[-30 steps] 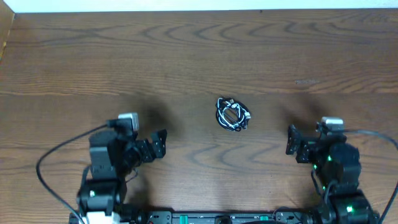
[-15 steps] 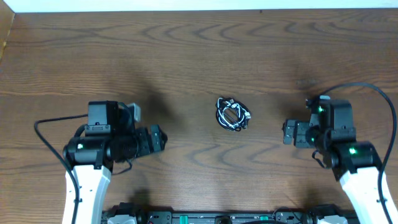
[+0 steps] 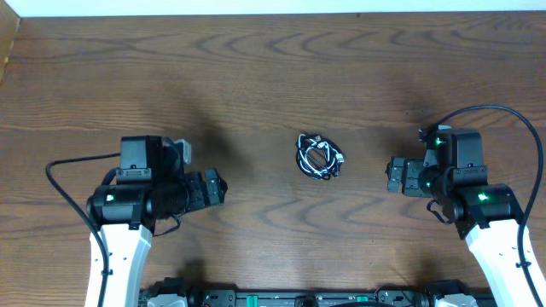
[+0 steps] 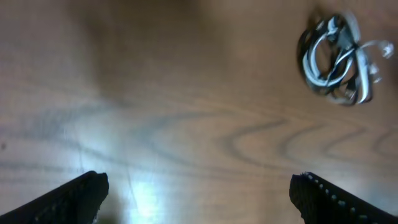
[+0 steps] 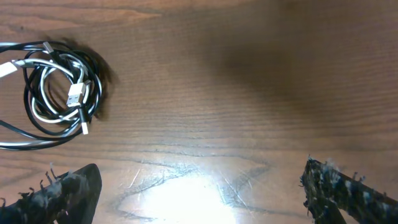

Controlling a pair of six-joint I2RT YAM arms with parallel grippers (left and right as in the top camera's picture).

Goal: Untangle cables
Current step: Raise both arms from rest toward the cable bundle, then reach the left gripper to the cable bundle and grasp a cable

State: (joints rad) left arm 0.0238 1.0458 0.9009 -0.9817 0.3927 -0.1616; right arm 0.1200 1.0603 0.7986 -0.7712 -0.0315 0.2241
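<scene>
The cables [image 3: 319, 157] lie in one small tangled coil of white and black cords at the table's centre. The coil sits at the upper right of the left wrist view [image 4: 339, 59] and at the left of the right wrist view [image 5: 56, 93], where a white plug end shows. My left gripper [image 3: 218, 188] is left of the coil and points toward it, open [image 4: 199, 190], with only bare wood between its fingers. To the right of the coil, my right gripper [image 3: 393, 177] faces it, also open [image 5: 200, 177] and holding nothing. Neither gripper touches the cables.
The brown wooden table [image 3: 273, 77] ends at a pale strip along the far edge. Thick black arm cables loop out beside the left arm [image 3: 64, 175] and the right arm [image 3: 512, 119]. The arms' base rail [image 3: 290, 298] runs along the near edge.
Both arms have turned their grippers almost in place, keeping them level with the coil. The cables have not moved. Both grippers stay open.
</scene>
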